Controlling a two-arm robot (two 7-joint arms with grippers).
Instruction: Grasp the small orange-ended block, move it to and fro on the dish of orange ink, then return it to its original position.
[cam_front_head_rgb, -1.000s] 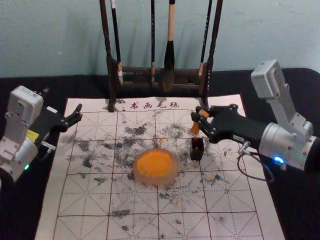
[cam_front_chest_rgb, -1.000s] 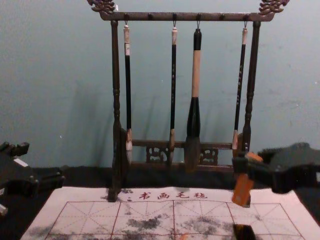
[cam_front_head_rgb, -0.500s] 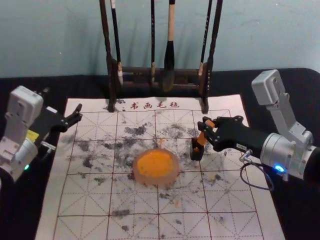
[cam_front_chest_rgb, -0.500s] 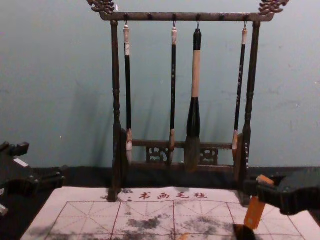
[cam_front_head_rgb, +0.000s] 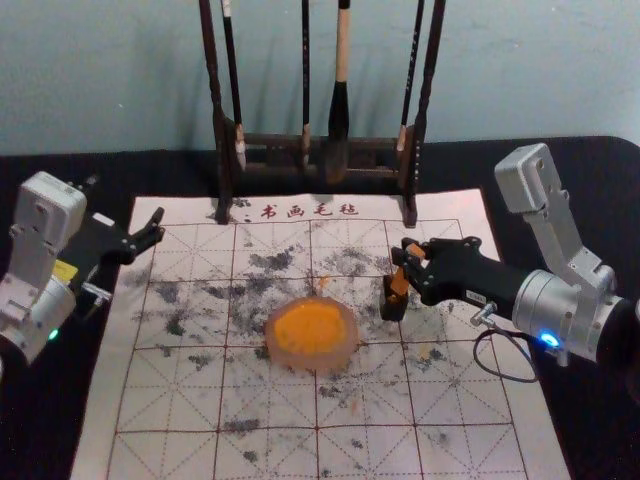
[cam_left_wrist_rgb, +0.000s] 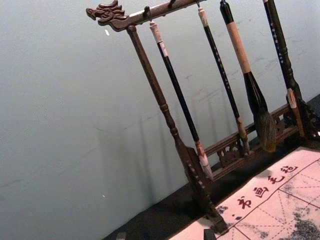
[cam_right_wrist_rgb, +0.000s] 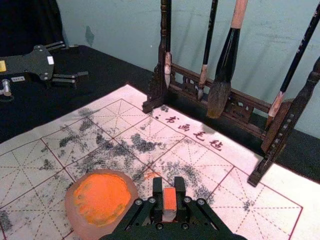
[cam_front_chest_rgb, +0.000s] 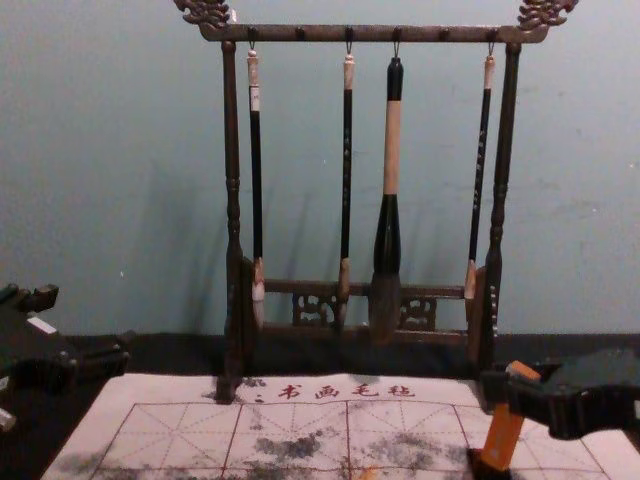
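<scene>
One block (cam_front_chest_rgb: 503, 438) in right gripper (cam_front_head_rgb: 406, 256), perhaps partly inside one box (cam_front_head_rgb: 392, 309).

Blue-green wall (cam_front_head_rgb: 100, 80), black table (cam_front_head_rgb: 475, 168)

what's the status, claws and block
Right claw shut on tilted block, lower end at dark holder; left claw open, parked at left; nothing obviously in the way.

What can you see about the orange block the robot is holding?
The small, narrow orange block has flat faces and straight edges. The black right gripper pinches it near its top. It leans, its top toward the robot's right, and its lower end is at the small dark box; I can't tell how far in.
</scene>
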